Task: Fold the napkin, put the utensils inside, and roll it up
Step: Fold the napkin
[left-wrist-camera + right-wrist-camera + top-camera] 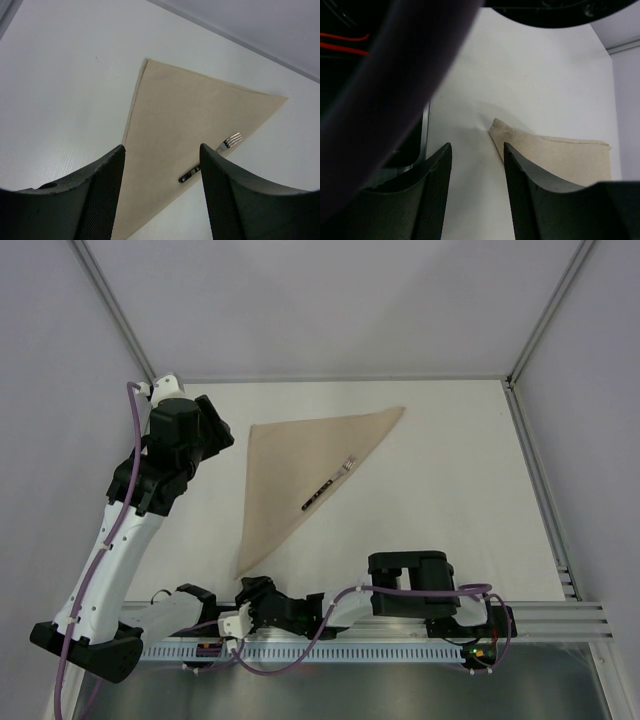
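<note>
Plainly, matte tan triangular napkin point(300, 465) bears slim fork point(330, 483); left gripper point(161, 150) and right gripper point(476, 147) gape empty.

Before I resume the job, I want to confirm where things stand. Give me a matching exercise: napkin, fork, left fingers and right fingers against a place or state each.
Column one:
1. napkin
2. fork
3. left fingers
4. right fingers

Column two:
A. lying on the cloth near its long edge
B. apart and empty, at the cloth's near corner
C. folded into a triangle
D. spread wide, by the cloth's far left corner

Pairs: 1-C, 2-A, 3-D, 4-B
</note>
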